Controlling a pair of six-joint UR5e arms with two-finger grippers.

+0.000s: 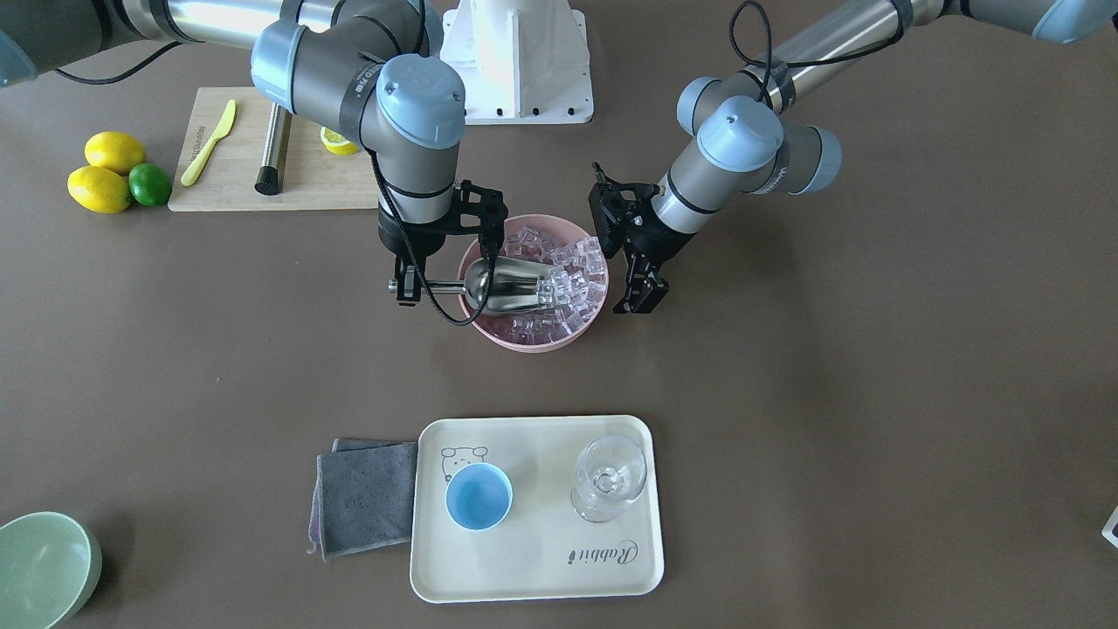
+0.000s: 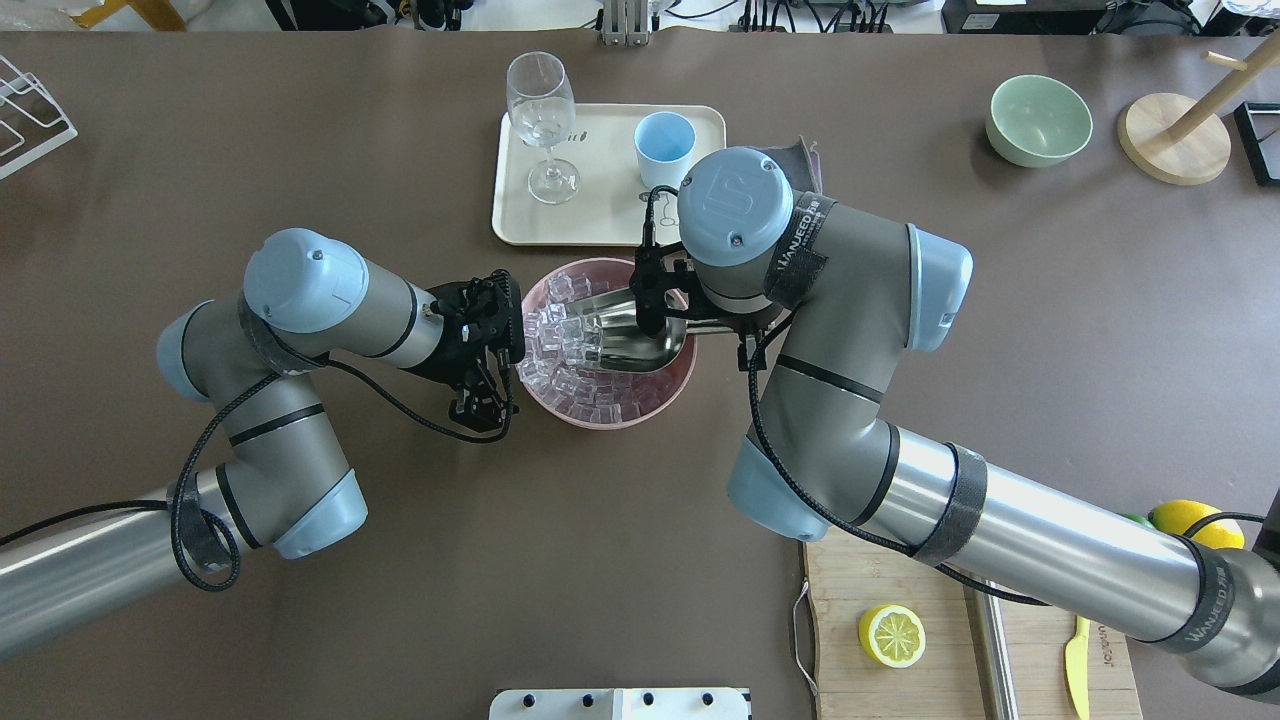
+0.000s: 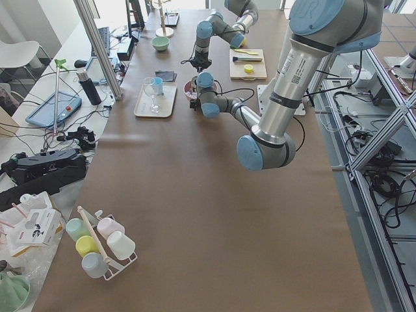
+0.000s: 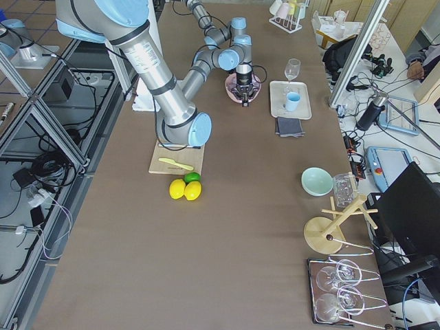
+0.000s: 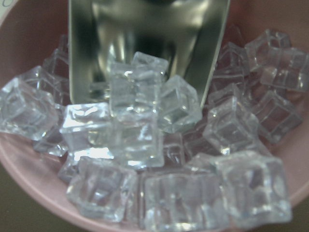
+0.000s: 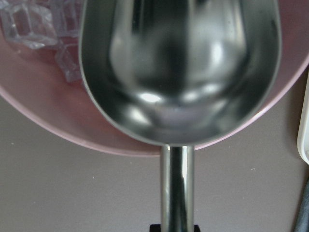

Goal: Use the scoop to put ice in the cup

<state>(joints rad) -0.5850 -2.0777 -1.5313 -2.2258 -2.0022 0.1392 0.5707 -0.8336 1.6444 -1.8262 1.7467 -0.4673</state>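
Observation:
The steel scoop [image 1: 511, 284] lies in the pink bowl [image 1: 524, 341] with its mouth pushed into the pile of clear ice cubes [image 1: 576, 271]. My right gripper [image 1: 409, 286] is shut on the scoop's handle just outside the bowl's rim. In the right wrist view the rear of the scoop [image 6: 178, 67] is bare. In the left wrist view several ice cubes [image 5: 140, 130] sit at the mouth of the scoop [image 5: 145, 29]. My left gripper [image 1: 642, 301] is open and empty beside the bowl's other side. The light-blue cup [image 1: 479, 496] stands empty on the cream tray [image 1: 541, 577].
A clear stemmed glass [image 1: 609, 479] stands on the tray beside the cup. A grey cloth [image 1: 367, 498] lies next to the tray. A pale green bowl [image 1: 44, 568] is near the table's edge. A cutting board [image 1: 236, 188] holds a yellow knife, a steel cylinder and half a lemon.

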